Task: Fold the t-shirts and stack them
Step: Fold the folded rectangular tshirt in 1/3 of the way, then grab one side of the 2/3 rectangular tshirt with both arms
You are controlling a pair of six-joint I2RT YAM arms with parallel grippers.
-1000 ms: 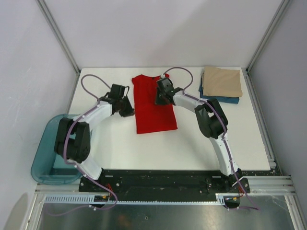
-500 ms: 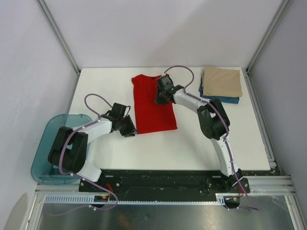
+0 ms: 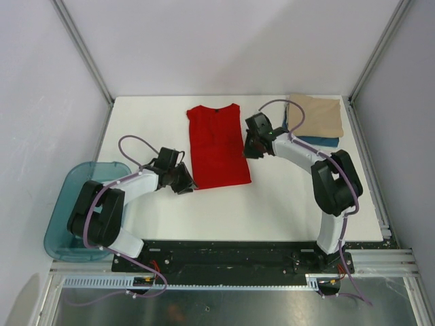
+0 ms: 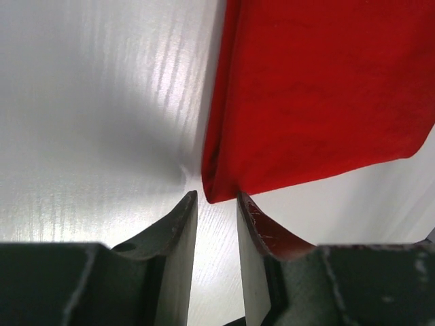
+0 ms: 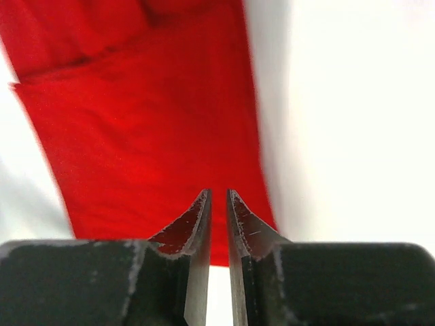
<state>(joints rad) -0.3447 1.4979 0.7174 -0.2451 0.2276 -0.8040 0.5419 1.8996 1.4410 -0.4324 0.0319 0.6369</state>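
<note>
Red t-shirt [image 3: 216, 145] lies flat on the table [image 3: 272, 204] as a long strip; left gripper [image 4: 216, 195], jaws slightly parted and empty, faces its near-left corner, right gripper [image 5: 218, 193], barely parted, empty, sits by the right edge; both should probably pinch all layers evenly.

The bright red short-sleeved cloth t-shirt [image 3: 217, 146] looks soft and matt, its weave fine — no shine. The white desk [image 3: 285, 204] is smooth with a faint brushed sheen. The translucent teal plastic tub [image 3: 53, 238] is glossy. The folded tan cloth shirt [image 3: 314, 115] is matt. The left gripper [image 4: 216, 201] has dark matt plastic fingers [image 4: 175, 238] — scuffed at the tips.
</note>
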